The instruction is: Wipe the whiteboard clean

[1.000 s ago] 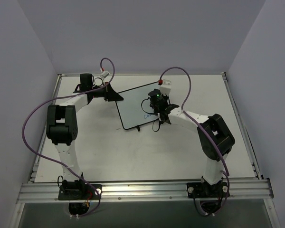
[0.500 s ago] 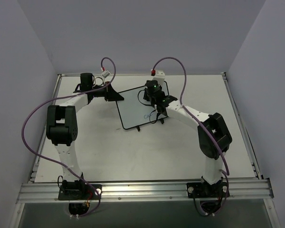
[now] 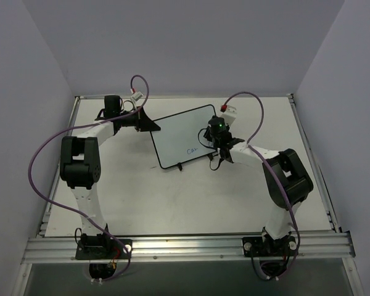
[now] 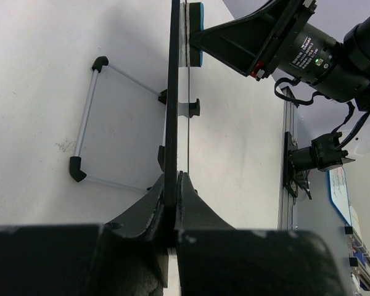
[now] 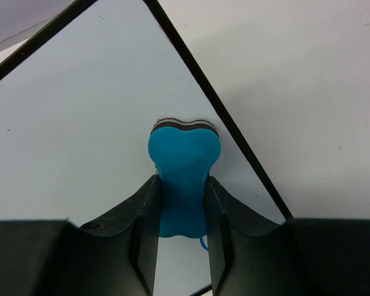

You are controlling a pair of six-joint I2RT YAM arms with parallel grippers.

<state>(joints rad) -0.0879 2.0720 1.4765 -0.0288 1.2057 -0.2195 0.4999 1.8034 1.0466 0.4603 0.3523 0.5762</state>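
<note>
The whiteboard (image 3: 177, 137) stands tilted at the back middle of the table, with a short blue word (image 3: 192, 150) near its lower right. My left gripper (image 3: 149, 125) is shut on its left edge. In the left wrist view the whiteboard (image 4: 171, 92) appears edge-on between the left gripper (image 4: 174, 180) fingers. My right gripper (image 3: 213, 145) is at the board's right edge. It is shut on a blue bone-shaped eraser (image 5: 184, 165), which the right gripper (image 5: 182, 192) presses flat against the whiteboard (image 5: 80, 123) just inside the black frame. The eraser (image 4: 195, 24) also shows in the left wrist view.
The board's wire stand (image 4: 86, 117) lies on the table behind it. A metal rail (image 3: 185, 244) runs along the near edge and another along the right side (image 3: 308, 148). Purple cables (image 3: 49, 148) loop above both arms. Grey walls enclose the table.
The right gripper with the eraser slid from over the blue word up toward the board's top edge, then back right and down to its right edge. The left gripper kept still.
</note>
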